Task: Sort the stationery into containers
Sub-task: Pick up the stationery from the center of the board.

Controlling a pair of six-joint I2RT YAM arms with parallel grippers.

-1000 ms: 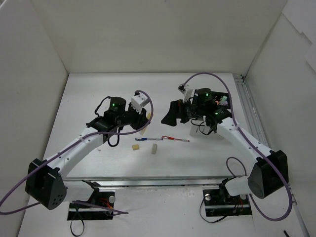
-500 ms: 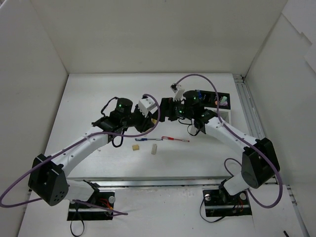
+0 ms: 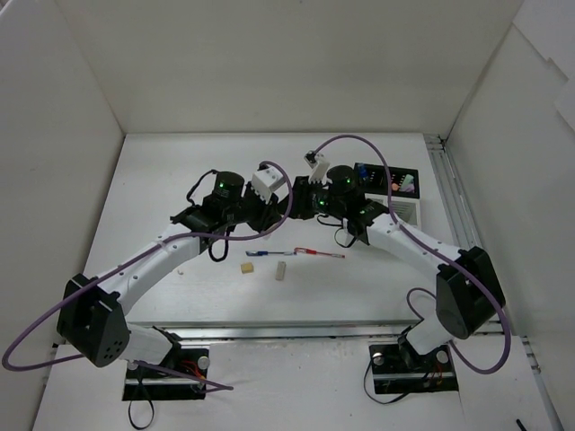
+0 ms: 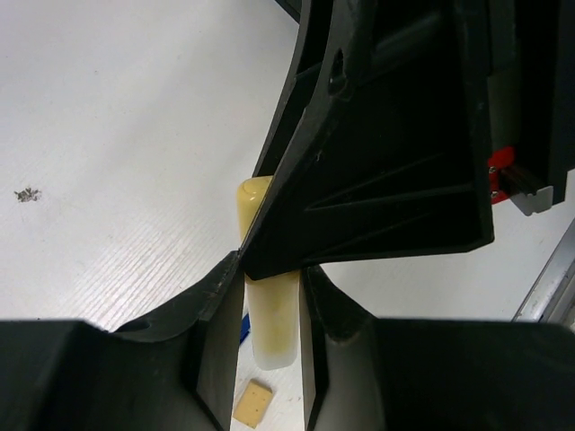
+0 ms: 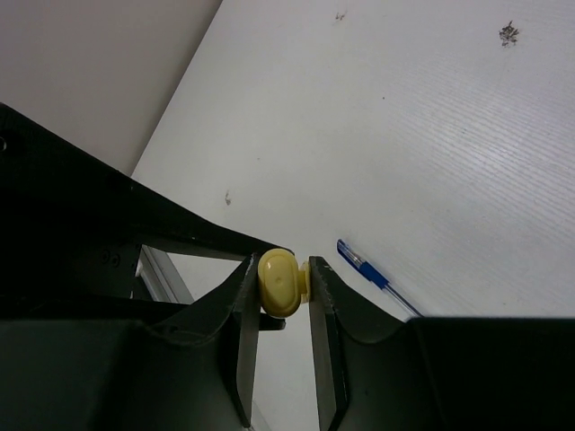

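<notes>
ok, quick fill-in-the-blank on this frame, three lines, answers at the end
1. The left arm's jaws and the right arm's jaws are both closed on the same ___ marker, held above the table.
2. Near the pens, ___ beige erasers lie loose on the table.
3. The containers stand on the ___ arm's side.
Missing words: yellow; two; right

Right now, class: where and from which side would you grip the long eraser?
Take the long eraser at its middle, from straight above, jaws on its two long sides. It lies flat, narrowest left to right, and well apart from the square eraser.
</notes>
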